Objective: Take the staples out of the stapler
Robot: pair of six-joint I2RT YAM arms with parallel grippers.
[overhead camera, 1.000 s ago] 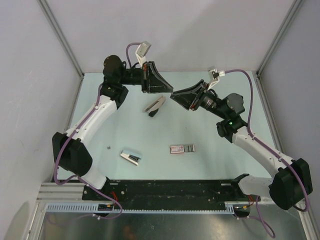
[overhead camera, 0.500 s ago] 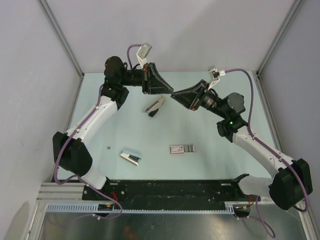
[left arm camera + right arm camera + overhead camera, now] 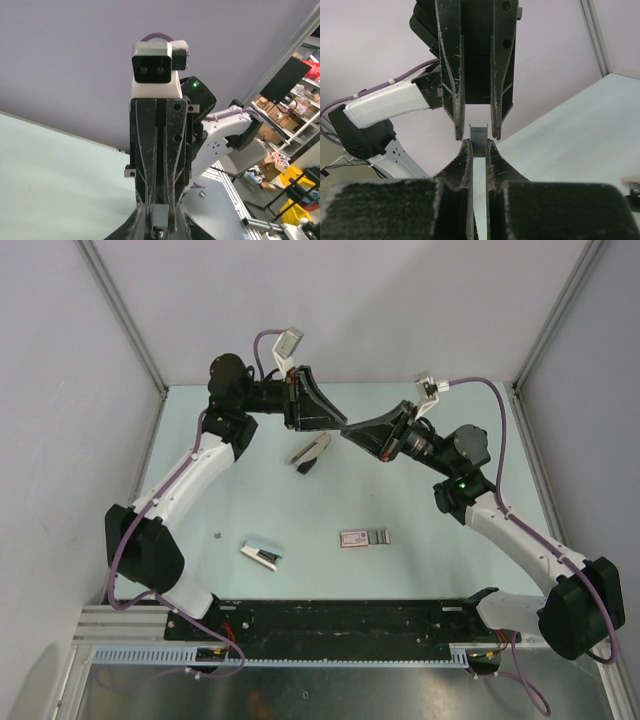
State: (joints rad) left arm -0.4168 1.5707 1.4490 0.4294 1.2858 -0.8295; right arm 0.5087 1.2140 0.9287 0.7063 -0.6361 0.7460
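A small flat pink-red piece lies on the table near the front centre. A grey ribbed strip of staples (image 3: 380,535) lies against its right end. Both grippers meet tip to tip in the air at the back. My right gripper (image 3: 479,144) is shut on a short grey metal staple piece (image 3: 479,134). My left gripper (image 3: 161,222) is slightly open, one finger on each side of that same piece (image 3: 160,215) with small gaps. In the top view the left gripper (image 3: 338,422) and the right gripper (image 3: 348,430) nearly touch.
A beige and black part (image 3: 310,452) lies on the table below the gripper tips. A silver and black part (image 3: 263,554) lies at the front left, with a small dark speck (image 3: 218,534) beside it. Grey walls stand on three sides.
The two gripper tips have stayed close together at the back. Nothing on the table has moved.
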